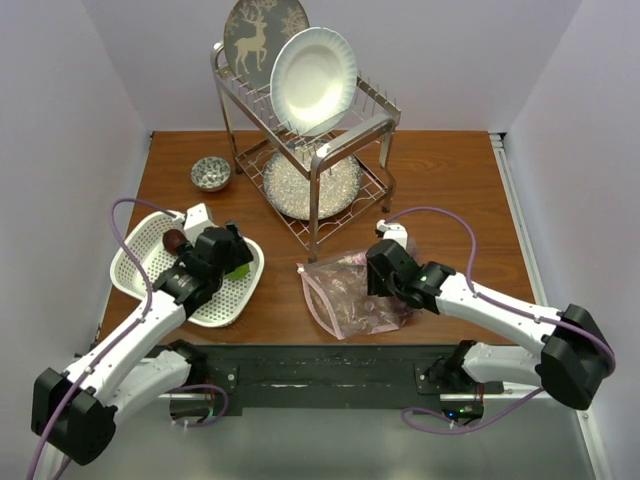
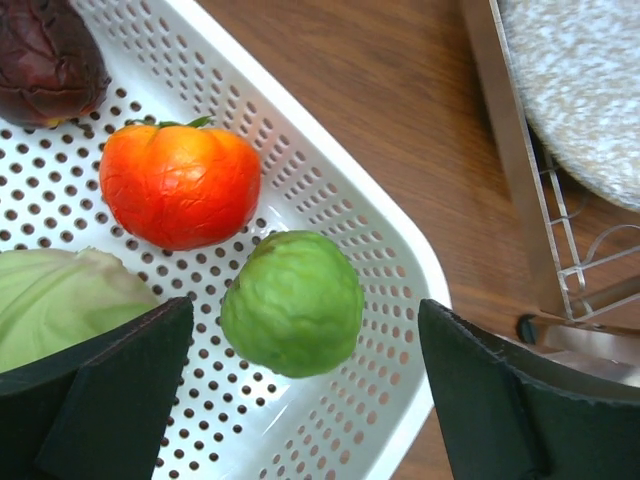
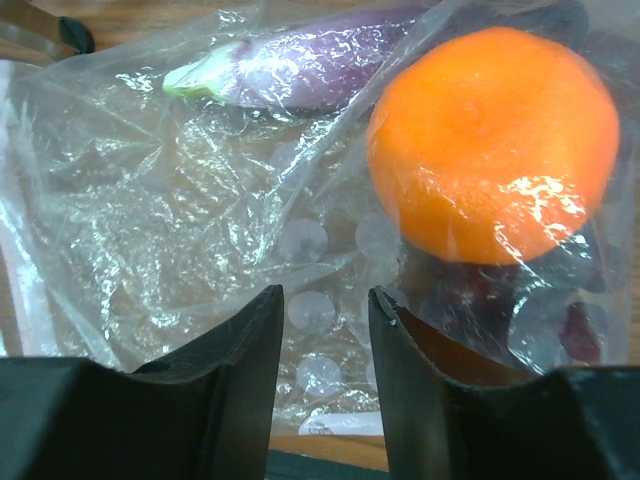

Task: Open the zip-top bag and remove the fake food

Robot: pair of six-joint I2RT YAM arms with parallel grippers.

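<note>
Left hand [image 2: 305, 340] is wide open above a white basket [image 1: 135, 265], gripping nothing. A lime [image 2: 292, 302] lies in the basket between its fingers, beside a red fruit [image 2: 180, 185], a cabbage [image 2: 60, 300] and a dark purple piece [image 2: 45, 55]. Right hand [image 3: 325, 330], fingers slightly apart and holding nothing, hovers over the clear bag [image 1: 345, 295] on the wooden surface [image 1: 450, 190]. An orange [image 3: 495, 145] and a pale purple vegetable [image 3: 300, 65] lie inside the bag.

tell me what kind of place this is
Likely a robot test booth staged as a kitchen: white walls box in a wooden table with a dish rack of plates, and robot arms sit at its edge.
</note>
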